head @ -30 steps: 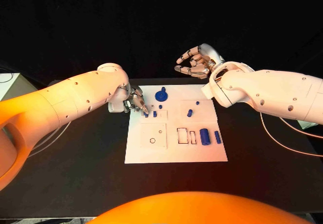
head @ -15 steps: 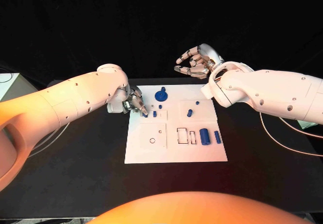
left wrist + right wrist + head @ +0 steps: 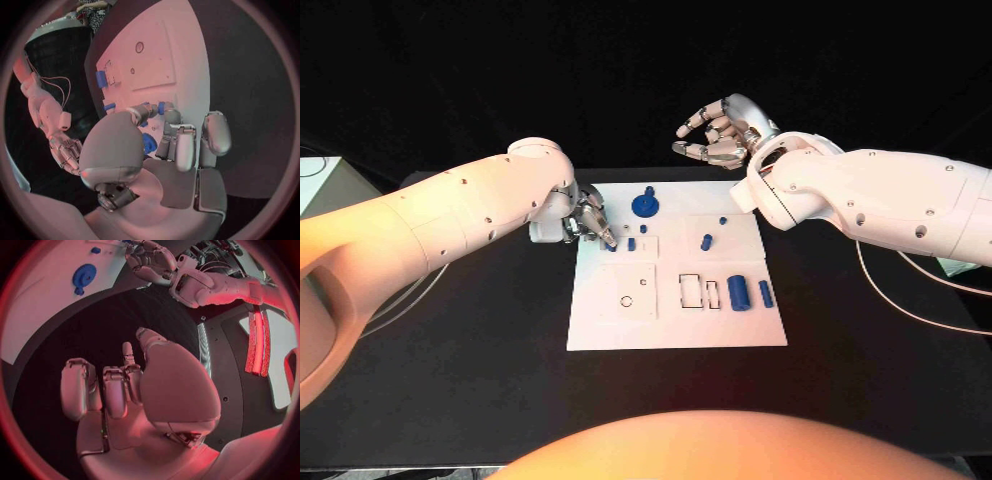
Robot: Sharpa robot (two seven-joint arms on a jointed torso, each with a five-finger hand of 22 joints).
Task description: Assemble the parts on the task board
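Observation:
The white task board (image 3: 675,320) lies in the middle of the black table. My left hand (image 3: 587,220) is at its far left corner, where thumb and fingertips (image 3: 170,116) pinch a small blue peg (image 3: 613,246) down at the board. Two more small pegs (image 3: 632,243) stand close by. A round blue part (image 3: 646,205) with a stub sits near the far edge and is also visible from the right wrist (image 3: 84,276). My right hand (image 3: 718,132) hangs raised beyond the board's far edge, its fingers loosely bent and apart, with nothing in them.
Two blue cylinders (image 3: 738,293) stand side by side at the board's right, next to rectangular slots (image 3: 691,291). Short pegs (image 3: 708,240) lie in the upper right field. A round hole (image 3: 627,301) marks the left field. Bare black table surrounds the board.

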